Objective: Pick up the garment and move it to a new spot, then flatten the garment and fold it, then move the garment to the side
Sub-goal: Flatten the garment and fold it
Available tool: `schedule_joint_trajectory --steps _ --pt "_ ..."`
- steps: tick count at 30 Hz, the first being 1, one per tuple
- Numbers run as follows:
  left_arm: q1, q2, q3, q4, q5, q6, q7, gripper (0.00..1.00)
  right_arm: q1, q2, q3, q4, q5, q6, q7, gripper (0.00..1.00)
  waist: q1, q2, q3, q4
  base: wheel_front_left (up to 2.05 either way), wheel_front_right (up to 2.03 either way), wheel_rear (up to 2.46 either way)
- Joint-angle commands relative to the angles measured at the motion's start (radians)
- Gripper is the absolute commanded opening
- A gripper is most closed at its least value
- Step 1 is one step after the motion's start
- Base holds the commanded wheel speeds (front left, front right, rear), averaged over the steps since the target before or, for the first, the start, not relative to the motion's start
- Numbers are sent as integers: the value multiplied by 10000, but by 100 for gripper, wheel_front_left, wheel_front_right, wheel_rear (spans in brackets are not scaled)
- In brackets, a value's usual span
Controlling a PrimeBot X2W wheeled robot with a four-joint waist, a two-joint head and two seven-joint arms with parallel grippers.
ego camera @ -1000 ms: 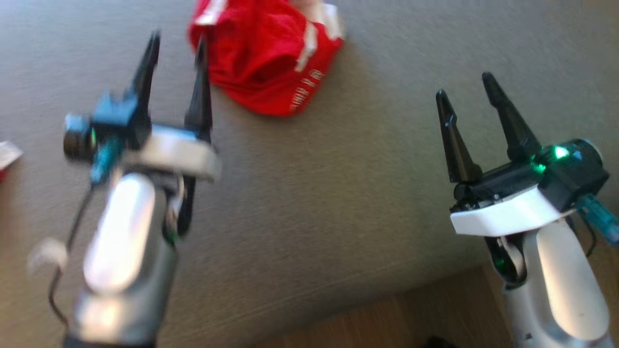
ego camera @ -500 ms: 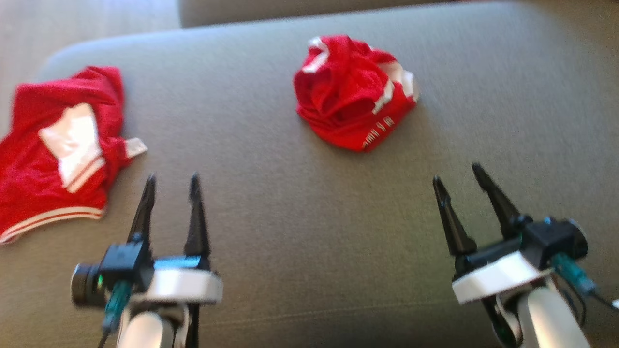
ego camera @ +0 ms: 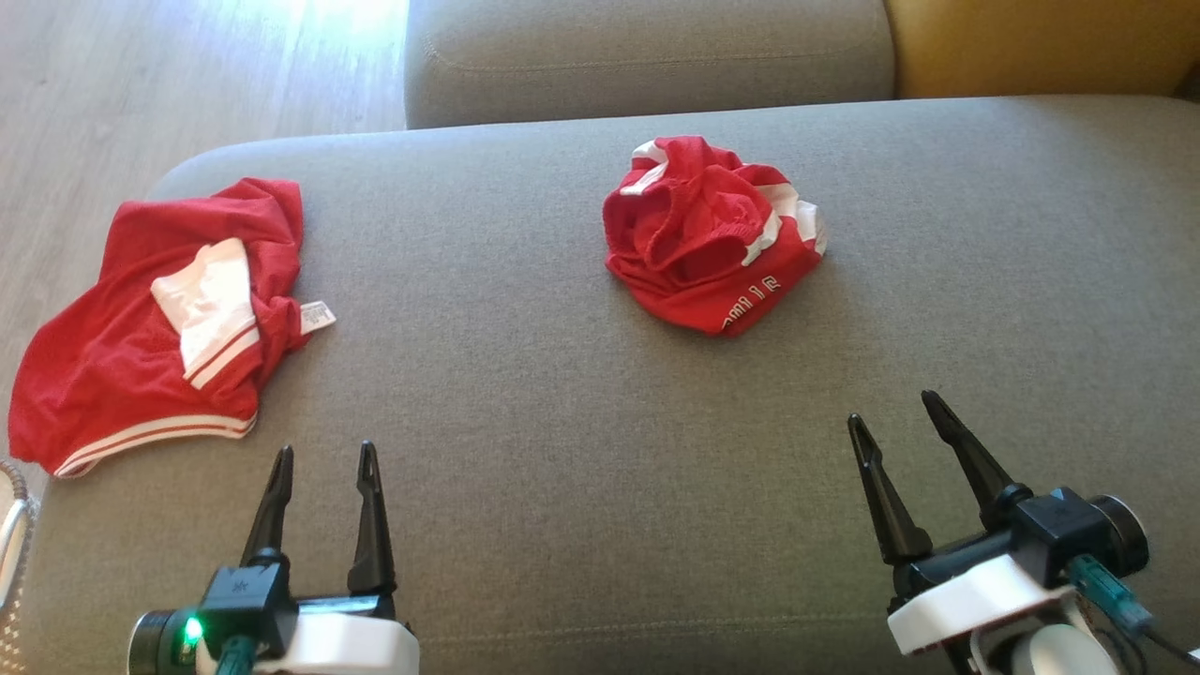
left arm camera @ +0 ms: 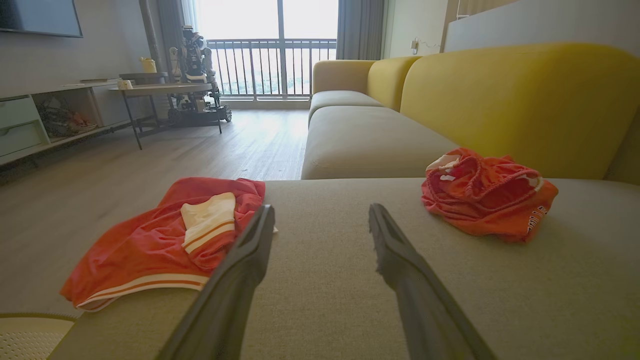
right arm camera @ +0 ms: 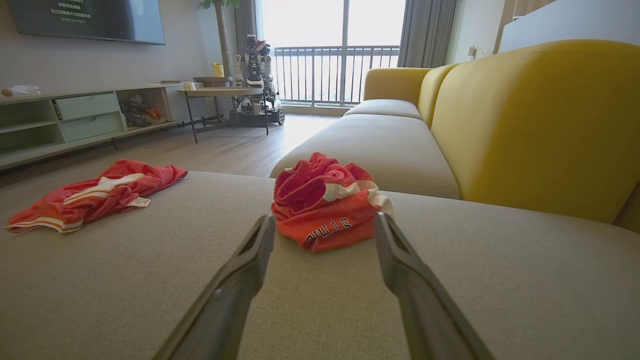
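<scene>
The sofa seat (ego camera: pixel 562 450) is recorded as matt grey woven cloth. The crumpled garment (ego camera: pixel 694 244) ahead of the right tool (ego camera: pixel 892 408) is noted as red knit cloth with white trim. The fingers (ego camera: pixel 370 534) of the left tool (ego camera: pixel 324 450) are seen as dark and matt. The floor (ego camera: pixel 141 84) beyond it is found wooden, with a sheen.

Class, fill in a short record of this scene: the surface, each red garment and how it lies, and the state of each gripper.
Surface: grey sofa seat
Heap: crumpled red garment, bunched near the seat's middle
Other cloth: second red garment, spread loosely at the seat's left end
Left arm: left gripper open, holding nothing
Right arm: right gripper open, holding nothing
Progress: nothing picked up yet
</scene>
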Motion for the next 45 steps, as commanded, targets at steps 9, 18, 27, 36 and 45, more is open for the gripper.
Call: schedule_joint_trajectory --steps 9,18,27,36,45 --pt "-238 -46 323 -195 -16 142 -51 100 -282 -1 276 -431 30 -2 -65 100 1 0 55 -104 0 0 0" --pt "-320 -46 299 -27 -34 152 -51 100 -302 -1 251 -444 68 -2 -65 100 1 0 89 -22 0 0 0" --pt "-344 -46 291 36 -2 145 -51 100 -330 -1 337 -421 97 -2 -65 100 1 0 120 -138 0 0 0" --pt "-927 -47 99 619 -369 -555 -51 100 -548 -1 435 -529 81 -2 -65 100 1 0 619 -873 0 0 0" --pt "-3492 -47 -972 2252 -637 -1974 -51 100 -1180 -1 406 -722 327 -2 -65 100 1 0 1629 -2180 0 0 0"
